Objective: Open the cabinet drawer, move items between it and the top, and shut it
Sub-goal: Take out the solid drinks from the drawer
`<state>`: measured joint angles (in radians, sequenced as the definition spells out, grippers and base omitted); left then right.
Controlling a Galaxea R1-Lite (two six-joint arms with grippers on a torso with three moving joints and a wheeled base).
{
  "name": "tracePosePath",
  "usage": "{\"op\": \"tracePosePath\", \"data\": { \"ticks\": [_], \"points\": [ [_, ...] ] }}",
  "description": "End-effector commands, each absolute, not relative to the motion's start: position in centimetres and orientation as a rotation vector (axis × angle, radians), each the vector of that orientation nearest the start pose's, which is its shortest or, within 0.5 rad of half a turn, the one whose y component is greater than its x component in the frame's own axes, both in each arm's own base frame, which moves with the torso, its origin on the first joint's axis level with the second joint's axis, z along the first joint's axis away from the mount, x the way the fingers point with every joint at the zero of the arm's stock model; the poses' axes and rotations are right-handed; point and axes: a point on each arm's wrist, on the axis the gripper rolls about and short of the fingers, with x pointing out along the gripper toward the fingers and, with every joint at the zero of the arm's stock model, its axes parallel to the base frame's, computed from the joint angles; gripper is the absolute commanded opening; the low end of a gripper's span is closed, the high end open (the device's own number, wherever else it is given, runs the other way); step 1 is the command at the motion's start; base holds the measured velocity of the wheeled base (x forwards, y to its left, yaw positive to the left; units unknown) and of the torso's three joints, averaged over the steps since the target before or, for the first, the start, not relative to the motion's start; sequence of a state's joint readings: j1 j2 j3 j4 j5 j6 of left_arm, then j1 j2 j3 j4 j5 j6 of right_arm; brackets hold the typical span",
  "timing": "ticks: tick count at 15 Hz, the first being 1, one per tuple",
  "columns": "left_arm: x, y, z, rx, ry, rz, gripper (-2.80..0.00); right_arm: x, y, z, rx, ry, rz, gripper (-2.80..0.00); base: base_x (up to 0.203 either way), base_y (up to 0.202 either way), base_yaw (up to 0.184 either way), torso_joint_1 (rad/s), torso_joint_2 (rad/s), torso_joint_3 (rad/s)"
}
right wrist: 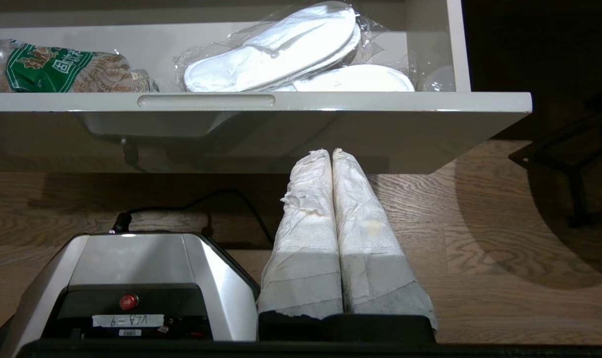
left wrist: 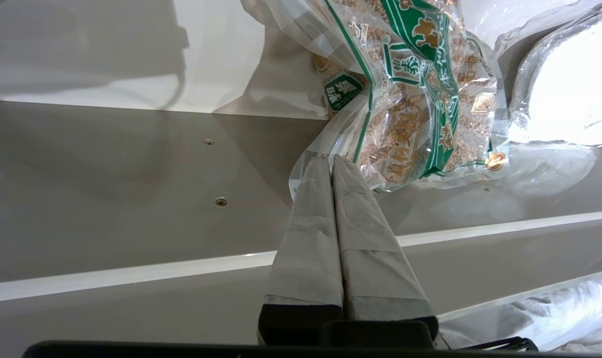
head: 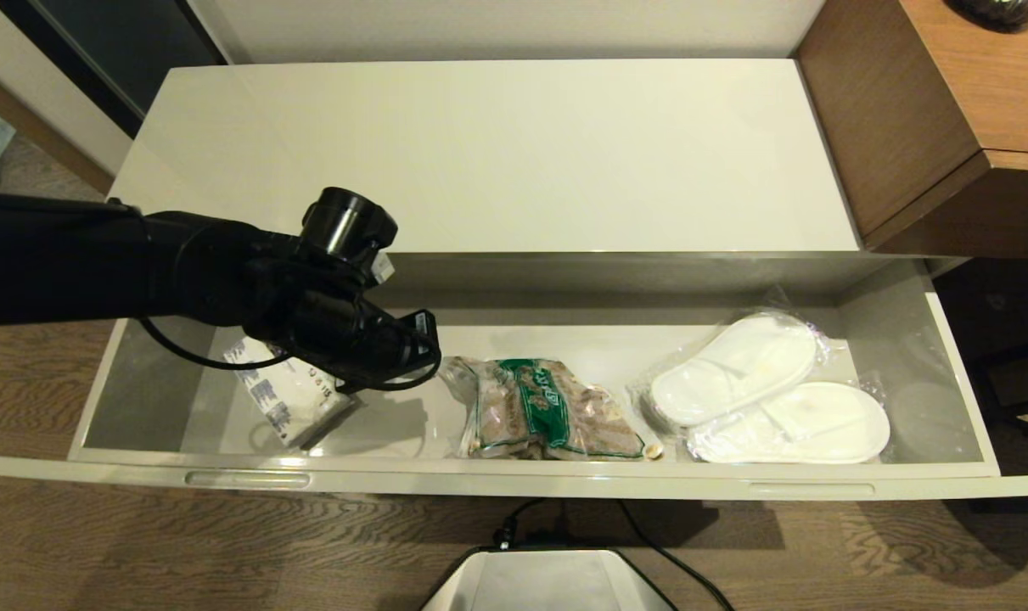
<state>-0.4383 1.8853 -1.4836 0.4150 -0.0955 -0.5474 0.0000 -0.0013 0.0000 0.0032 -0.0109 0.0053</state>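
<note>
The cabinet drawer [head: 514,485] stands pulled out below the cream-white top [head: 497,153], which is bare. Flat in the drawer's middle lies the item, a clear bag of brown pieces with a green band [head: 547,412]. My left gripper [head: 433,356] reaches into the drawer from the left and is shut on the bag's clear left end [left wrist: 305,164]; the fingertips [left wrist: 323,161] meet with only the thin film between them. The bag [left wrist: 420,99] stretches away beyond them. My right gripper [right wrist: 332,151] is shut on nothing, parked low in front of the drawer front [right wrist: 330,102], above the wooden floor.
Two wrapped white slippers [head: 768,390] fill the drawer's right part. A white printed packet [head: 289,399] lies under my left arm. A small gold seal [head: 654,451] sits on the bag. A brown wooden cabinet [head: 929,127] adjoins at the right. My silver base [head: 547,581] is below.
</note>
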Motion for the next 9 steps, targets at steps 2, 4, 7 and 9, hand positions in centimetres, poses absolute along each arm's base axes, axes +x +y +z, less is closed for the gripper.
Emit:
{"op": "tracePosePath", "data": {
  "ticks": [2,4,7,9],
  "points": [
    [31.89,-15.32,20.98,-0.364,0.933,-0.266,-2.8,-2.36,-0.02,7.4,0.006,-0.008,-0.011,-2.8,0.0,0.0,0.0,0.0,0.0,0.0],
    [31.84,-15.41,20.74,-0.361,0.942,-0.264,-2.8,-2.35,-0.02,7.36,0.006,-0.006,-0.011,-2.8,0.0,0.0,0.0,0.0,0.0,0.0],
    [31.81,-15.46,20.67,-0.37,0.945,-0.26,-2.8,-2.36,-0.02,7.4,0.006,-0.008,-0.011,-2.8,0.0,0.0,0.0,0.0,0.0,0.0],
    [31.84,-15.5,20.62,-0.375,0.947,-0.259,-2.8,-2.36,-0.02,7.4,0.006,-0.008,-0.011,-2.8,0.0,0.0,0.0,0.0,0.0,0.0]
  ]
}}
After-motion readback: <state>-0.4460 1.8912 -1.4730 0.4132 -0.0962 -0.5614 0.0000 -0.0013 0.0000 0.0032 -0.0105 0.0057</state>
